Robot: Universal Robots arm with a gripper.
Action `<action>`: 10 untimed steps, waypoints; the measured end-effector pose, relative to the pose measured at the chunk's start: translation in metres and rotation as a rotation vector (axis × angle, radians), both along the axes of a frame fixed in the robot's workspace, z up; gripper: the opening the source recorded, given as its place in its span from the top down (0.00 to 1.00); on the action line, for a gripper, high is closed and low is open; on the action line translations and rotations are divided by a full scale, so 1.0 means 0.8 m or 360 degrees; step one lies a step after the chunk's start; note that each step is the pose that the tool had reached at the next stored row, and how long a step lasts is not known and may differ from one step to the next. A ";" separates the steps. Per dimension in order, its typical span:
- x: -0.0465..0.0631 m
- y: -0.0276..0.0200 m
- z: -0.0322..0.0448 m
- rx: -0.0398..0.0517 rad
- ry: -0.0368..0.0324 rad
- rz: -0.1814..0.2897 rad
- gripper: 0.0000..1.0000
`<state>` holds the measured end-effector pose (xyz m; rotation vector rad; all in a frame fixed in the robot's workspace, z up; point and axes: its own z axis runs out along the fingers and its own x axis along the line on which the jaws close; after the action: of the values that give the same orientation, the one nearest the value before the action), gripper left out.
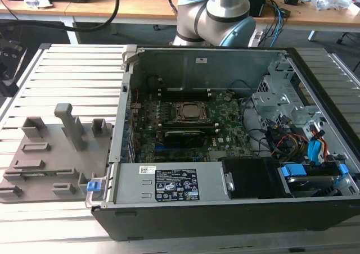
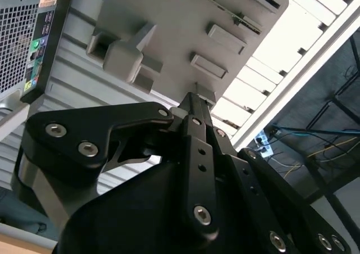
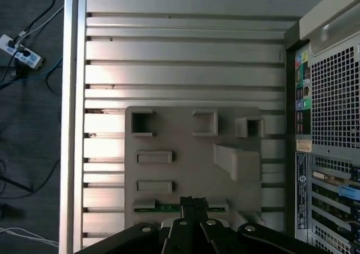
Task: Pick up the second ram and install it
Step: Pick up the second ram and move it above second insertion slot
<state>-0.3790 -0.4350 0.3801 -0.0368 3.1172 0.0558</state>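
The second ram [image 3: 160, 207] is a thin green strip lying edge-up in a slot of the grey holder plate [image 3: 185, 169], beside the open computer case [image 1: 225, 125]. In the first wrist view my gripper [image 3: 192, 200] [image 2: 194, 95] overlaps that slot. Its black fingers [image 3: 185, 209] are pressed together with nothing between them. The fingertips cover the middle of the ram, and green shows on either side of them. Inside the case lies the green motherboard [image 1: 225, 136] with its CPU socket [image 1: 191, 112].
The holder plate [image 1: 53, 164] carries a tall post [image 1: 70, 125] and several low blocks. It rests on a ribbed aluminium table [image 1: 79, 74] at the exterior view's left. The case's rear panel [image 3: 332, 125] stands close to the plate. Cables and a power strip [image 3: 19, 51] lie on the floor.
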 end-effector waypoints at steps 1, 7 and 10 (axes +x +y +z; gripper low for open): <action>0.000 0.0000 0.0000 0.0000 0.0000 0.0015 0.89; 0.000 0.0000 0.0000 0.0000 0.0000 0.0094 0.89; 0.000 0.0000 0.0000 0.0000 0.0000 0.0129 0.89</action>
<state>-0.3790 -0.4350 0.3801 -0.1632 3.1146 0.0573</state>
